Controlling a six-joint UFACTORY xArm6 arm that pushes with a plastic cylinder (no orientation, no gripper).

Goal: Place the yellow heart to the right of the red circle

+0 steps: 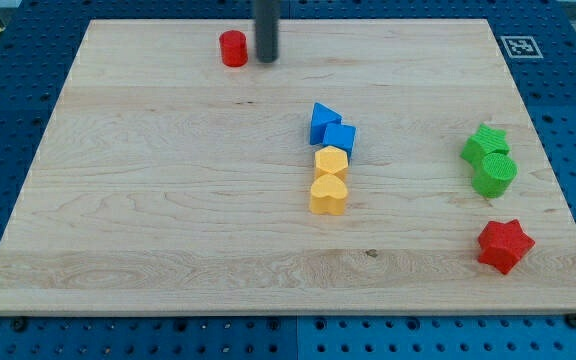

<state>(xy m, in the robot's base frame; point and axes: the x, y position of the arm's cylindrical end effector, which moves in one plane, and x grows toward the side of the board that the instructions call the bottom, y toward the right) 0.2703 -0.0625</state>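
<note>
The yellow heart (328,195) lies near the middle of the wooden board (168,200). It touches a yellow hexagon (331,161) just above it. The red circle (233,48) stands near the view's top edge, left of centre. My tip (266,58) rests on the board just right of the red circle, a small gap away from it. The tip is far up and to the left of the yellow heart.
A blue triangle (322,121) and a blue cube (340,138) sit above the yellow hexagon, in one column. A green star (486,143) and a green circle (495,173) are at the view's right. A red star (504,245) lies at lower right.
</note>
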